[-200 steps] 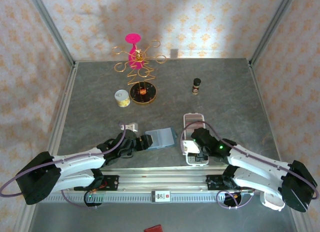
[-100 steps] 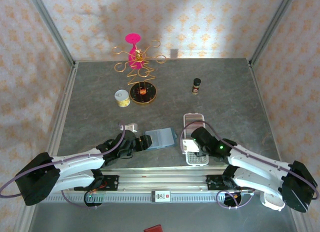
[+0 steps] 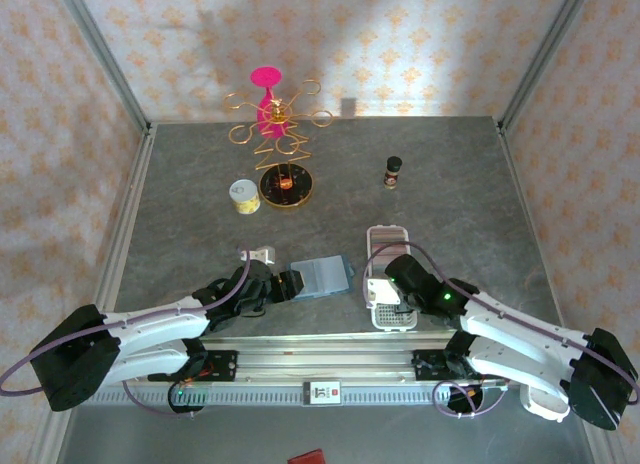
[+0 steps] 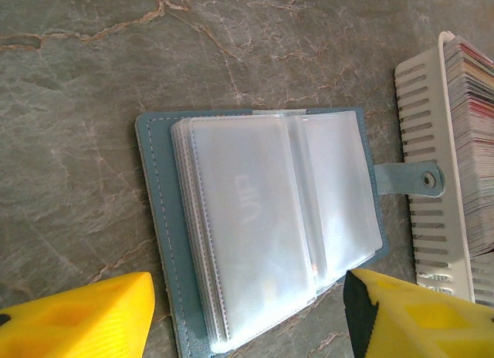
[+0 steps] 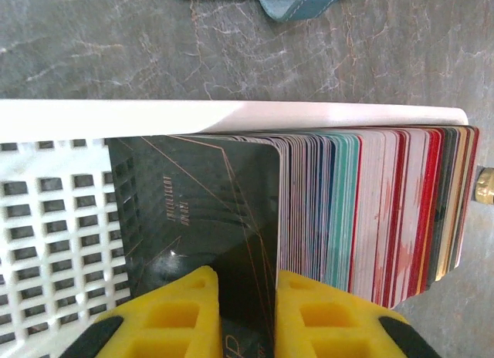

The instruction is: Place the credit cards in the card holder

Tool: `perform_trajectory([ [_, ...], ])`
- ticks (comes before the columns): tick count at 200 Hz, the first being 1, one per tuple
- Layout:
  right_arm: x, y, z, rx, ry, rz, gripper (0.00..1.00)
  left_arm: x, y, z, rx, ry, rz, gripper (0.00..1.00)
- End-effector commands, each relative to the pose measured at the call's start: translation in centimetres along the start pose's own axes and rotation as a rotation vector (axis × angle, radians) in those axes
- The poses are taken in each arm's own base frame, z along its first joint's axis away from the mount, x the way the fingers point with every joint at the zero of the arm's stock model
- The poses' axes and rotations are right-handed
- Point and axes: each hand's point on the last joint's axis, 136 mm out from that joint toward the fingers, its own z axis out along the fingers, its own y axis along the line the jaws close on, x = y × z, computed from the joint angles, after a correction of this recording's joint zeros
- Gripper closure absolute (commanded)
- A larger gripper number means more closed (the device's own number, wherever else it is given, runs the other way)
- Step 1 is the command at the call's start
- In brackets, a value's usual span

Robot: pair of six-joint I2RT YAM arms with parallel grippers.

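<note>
Yellow right gripper [image 5: 245,285] fingers [image 5: 181,315] seemingly close on dark card [image 5: 193,204].

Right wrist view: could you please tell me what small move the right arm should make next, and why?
Probably finish closing the fingers: the right gripper is still closing on the dark card at the front of the stack in the white tray, while the card holder lies open beside it, below the open left gripper.

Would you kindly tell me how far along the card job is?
Done: the card holder lies open, with the open left gripper straddling it. In hand: the right gripper is closing on the dark card at the front of the stack in the tray. Left: lifting it out, sleeving it, then the rest.
</note>
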Motion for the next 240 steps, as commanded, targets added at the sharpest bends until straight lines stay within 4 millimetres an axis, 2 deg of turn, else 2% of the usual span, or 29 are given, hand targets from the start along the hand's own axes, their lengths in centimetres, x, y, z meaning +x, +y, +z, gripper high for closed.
perform_trajectory([
  [1, -0.3, -1.4, -0.7, 0.043, -0.004, 0.022, 0.83, 0.0, 0.1, 0.0, -0.003, -0.011, -0.009, 0.33],
  [85, -0.5, -2.7, -2.5, 0.063, -0.008, 0.051, 0.88, 0.1, 0.1, 0.1, -0.011, -0.003, -0.001, 0.31],
  [109, -2.0, -2.3, -3.8, -0.014, -0.078, 0.109, 1.0, 0.0, 0.3, 0.1, -0.027, -0.003, 0.009, 0.3],
  [142, -3.5, -1.5, -6.0, -0.128, -0.143, 0.209, 1.0, -0.6, 0.4, -0.1, -0.062, -0.023, 0.023, 0.29],
  [157, -4.3, -2.2, -6.9, -0.129, -0.178, 0.254, 1.0, -0.9, 0.6, -0.3, -0.074, -0.038, 0.025, 0.28],
  [174, -6.2, -3.8, -8.4, -0.106, -0.275, 0.32, 1.0, -1.2, 0.6, -0.5, -0.08, -0.049, 0.026, 0.28],
  [190, -9.1, -6.8, -10.2, -0.058, -0.436, 0.477, 1.0, -1.4, 0.5, -0.7, -0.083, -0.056, 0.029, 0.27],
  [209, -12.6, -10.2, -12.0, -0.058, -0.648, 0.746, 1.0, -1.5, 0.4, -0.7, -0.087, -0.056, 0.028, 0.27],
  [225, -14.1, -12.3, -11.5, -0.114, -0.743, 1.072, 1.0, -1.6, 0.3, -0.6, -0.09, -0.055, 0.029, 0.34],
  [240, -15.5, -12.0, -9.4, -0.262, -0.723, 1.315, 1.0, -1.7, 0.4, -0.5, -0.106, -0.054, 0.037, 0.38],
])
